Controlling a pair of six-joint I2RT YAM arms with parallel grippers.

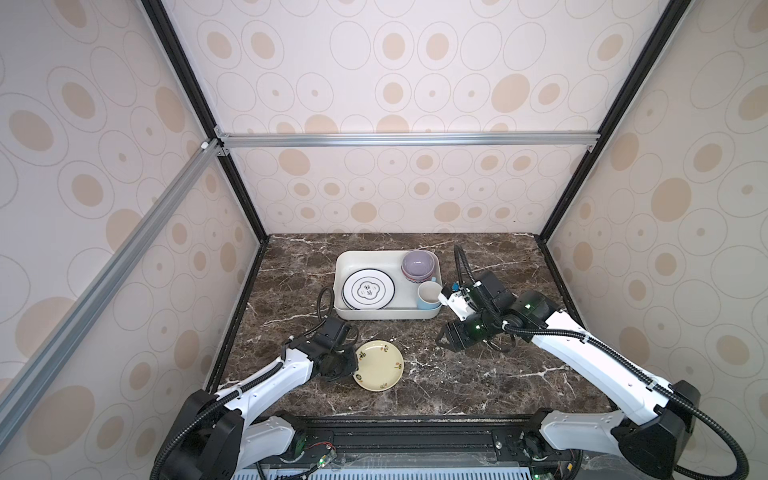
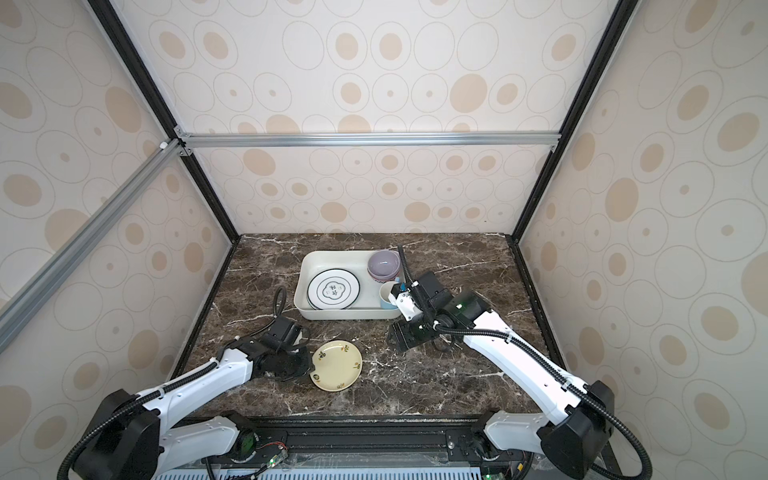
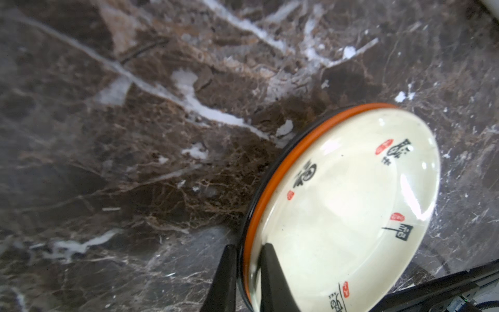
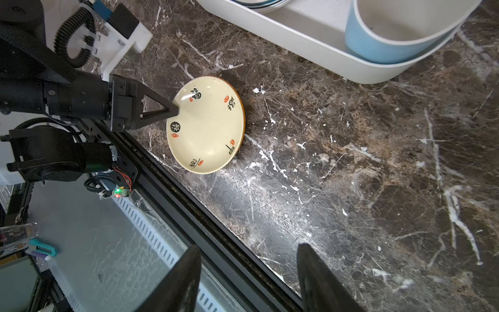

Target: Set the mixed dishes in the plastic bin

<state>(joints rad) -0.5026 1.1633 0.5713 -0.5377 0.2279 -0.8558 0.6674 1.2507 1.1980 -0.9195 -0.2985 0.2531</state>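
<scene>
Pale yellow plate (image 1: 380, 365): on the desk (image 1: 478, 386), near the front edge, short of the plastic bin (image 1: 374, 314). Likely light, rigid, glazed slick, breakable; best taken at the rim. Left pincer (image 3: 248, 247) pinched across that rim, one finger inside, one beneath. Right pincer (image 4: 248, 247) agape, empty, near the bin.

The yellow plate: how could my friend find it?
Find the dark marble table, then the white bin on it. In front of the bin, nearer the robot, lies the pale yellow plate. It is the only dish outside the bin, rim pinched by the left gripper.
</scene>
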